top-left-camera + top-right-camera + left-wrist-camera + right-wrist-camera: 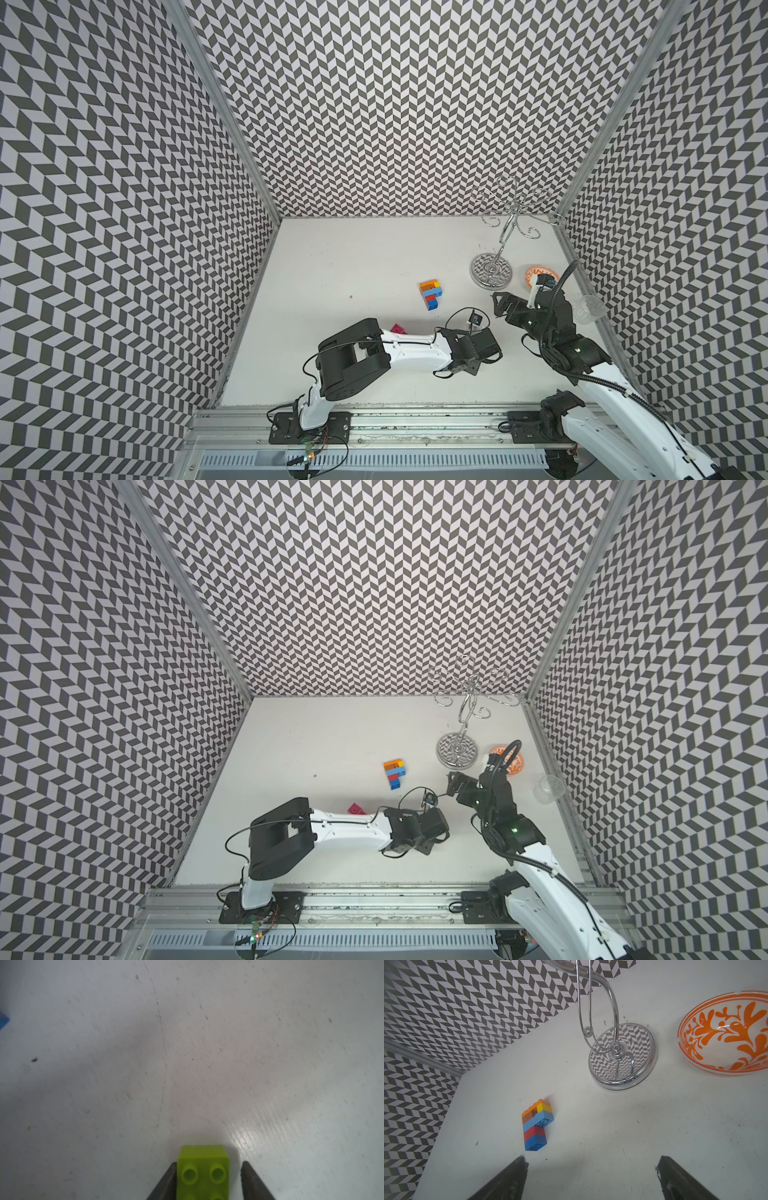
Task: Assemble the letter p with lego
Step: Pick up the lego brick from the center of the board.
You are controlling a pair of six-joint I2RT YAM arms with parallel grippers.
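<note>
A lime lego brick (202,1169) sits studs up on the white table between the fingers of my left gripper (208,1162). One finger touches it and a narrow gap shows at the other finger (249,1178), so the jaws are open. In both top views the left wrist (469,345) hides this brick. A flat lego assembly (430,294) (395,774) (536,1124) of orange, yellow, light blue, red and blue bricks lies mid-table. A pink brick (398,329) peeks out behind the left arm. My right gripper (498,305) (592,1157) hovers wide open and empty, right of the assembly.
A chrome hook stand (492,270) rises at the back right. Beside it are an orange-patterned bowl (724,1036) and a clear plastic cup (588,309) near the right wall. A blue brick corner (3,1020) shows at the edge of the left wrist view. Patterned walls enclose three sides.
</note>
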